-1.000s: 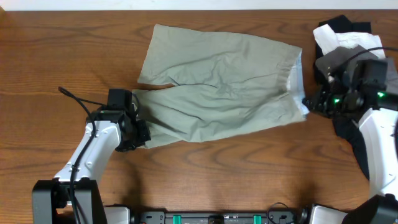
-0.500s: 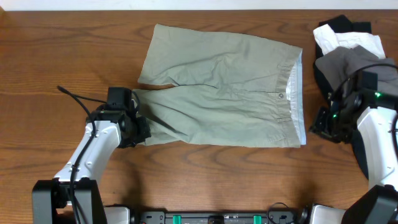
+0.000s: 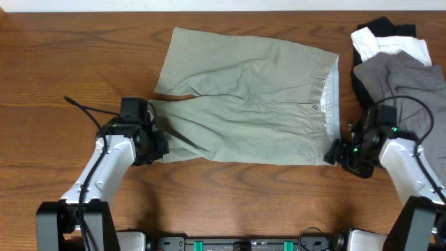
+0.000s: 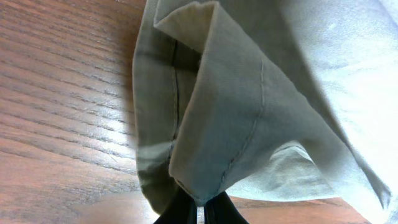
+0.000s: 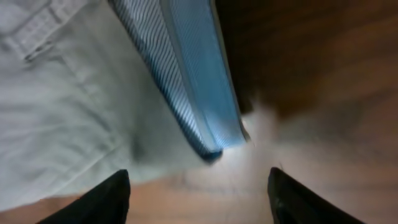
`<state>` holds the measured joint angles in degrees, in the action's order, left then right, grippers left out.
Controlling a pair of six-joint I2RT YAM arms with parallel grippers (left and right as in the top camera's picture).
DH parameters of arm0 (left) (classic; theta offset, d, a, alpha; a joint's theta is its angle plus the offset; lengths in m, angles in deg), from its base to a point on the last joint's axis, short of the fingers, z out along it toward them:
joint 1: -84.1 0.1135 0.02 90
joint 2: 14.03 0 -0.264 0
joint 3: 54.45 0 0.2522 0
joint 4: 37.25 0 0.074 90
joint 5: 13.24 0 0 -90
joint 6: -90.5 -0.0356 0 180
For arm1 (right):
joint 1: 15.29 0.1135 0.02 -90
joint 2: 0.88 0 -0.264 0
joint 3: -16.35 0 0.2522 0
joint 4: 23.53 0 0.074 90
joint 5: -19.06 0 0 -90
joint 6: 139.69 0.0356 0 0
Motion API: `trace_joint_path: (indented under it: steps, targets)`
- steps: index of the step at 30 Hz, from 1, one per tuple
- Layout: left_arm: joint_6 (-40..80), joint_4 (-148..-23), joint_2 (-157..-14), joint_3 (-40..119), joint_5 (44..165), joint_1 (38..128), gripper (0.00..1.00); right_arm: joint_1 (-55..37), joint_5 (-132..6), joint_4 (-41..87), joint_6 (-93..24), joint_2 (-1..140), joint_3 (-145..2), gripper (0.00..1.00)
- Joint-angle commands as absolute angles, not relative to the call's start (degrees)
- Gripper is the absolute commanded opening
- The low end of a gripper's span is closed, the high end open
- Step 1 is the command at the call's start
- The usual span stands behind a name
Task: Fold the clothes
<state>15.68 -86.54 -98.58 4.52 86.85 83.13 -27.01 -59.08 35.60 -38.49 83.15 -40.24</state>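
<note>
Shorts, light khaki-green woven pair (image 3: 251, 104), spread flat at the middle of brown wooden table (image 3: 70, 56); buttoned waistband to the right, legs to the left. No fold made yet.

Hem of the near leg pinched in left gripper (image 3: 155, 148), fingers fully closed on a tented fold of cloth, raised a little off the wood in the wrist view. Probably anchoring that end to keep the fabric taut.

Right gripper (image 3: 338, 153) at the near waistband corner, fingers spread wide, nothing between them. Striped lining edge just ahead of the tips; contact or not, cannot tell. Looks positioned for a grab there, for carrying both ends of the near edge over together.

Darker slate-grey garment (image 3: 408, 84) and black and white garments (image 3: 390, 42) off to the right, beside the right arm. Possible snag risk.
</note>
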Motion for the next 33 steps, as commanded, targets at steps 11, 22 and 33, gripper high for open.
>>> trace_joint_path:
  steps: [11, 22, 33]
  targets:
    - [15.8, -86.7, -97.9, 5.3, 86.1, 83.2, 0.06, -26.1, -54.8, 27.1, -39.3, 83.5, -33.6, 0.66]
    - [15.8, -87.4, -97.9, 5.3, 86.1, 83.2, 0.06, -26.1, -52.3, 23.5, -39.2, 83.5, -31.7, 0.01]
    - [15.8, -90.8, -91.0, 5.5, 86.1, 83.2, 0.06, -26.1, -43.4, 29.8, -39.3, 75.7, -39.1, 0.01]
